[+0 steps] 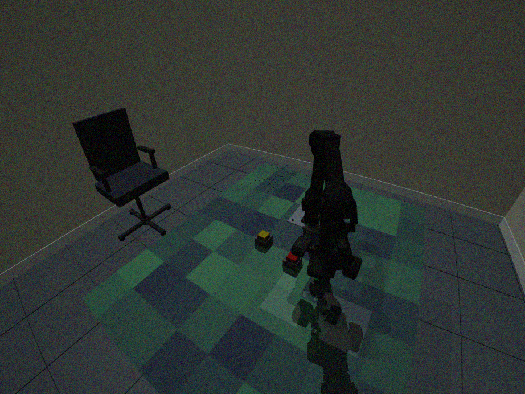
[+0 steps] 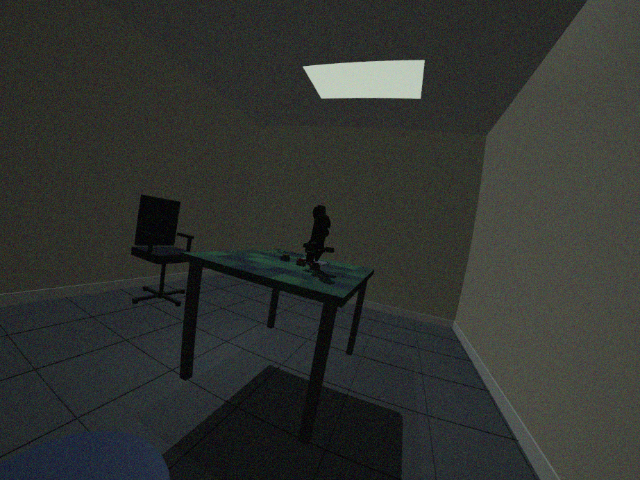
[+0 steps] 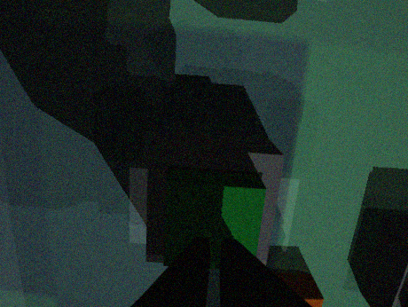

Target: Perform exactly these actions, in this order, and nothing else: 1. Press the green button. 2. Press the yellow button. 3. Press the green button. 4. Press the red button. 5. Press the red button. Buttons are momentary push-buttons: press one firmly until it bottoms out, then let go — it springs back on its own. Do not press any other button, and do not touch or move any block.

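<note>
Green square push-button (image 3: 243,216), set in its grey housing on the checkered table top (image 1: 220,275) beside the red button (image 1: 291,257), is being left by the rising black gripper (image 3: 214,250), kept shut and empty so that a blunt pressing tip is formed.

A dim room with plain olive-brown walls (image 2: 258,155); a paler wall (image 2: 558,258) closes the right side; a single rectangular ceiling light (image 2: 366,78) glows pale green-white overhead; the floor (image 2: 77,351) is large grey-blue tiles with a light skirting board along the walls; a dark office chair (image 2: 157,240) on a star base stands near the back wall, beside a four-legged table (image 2: 289,281) with a green-and-blue patchwork top; the table casts a dark shadow on the tiles.
</note>
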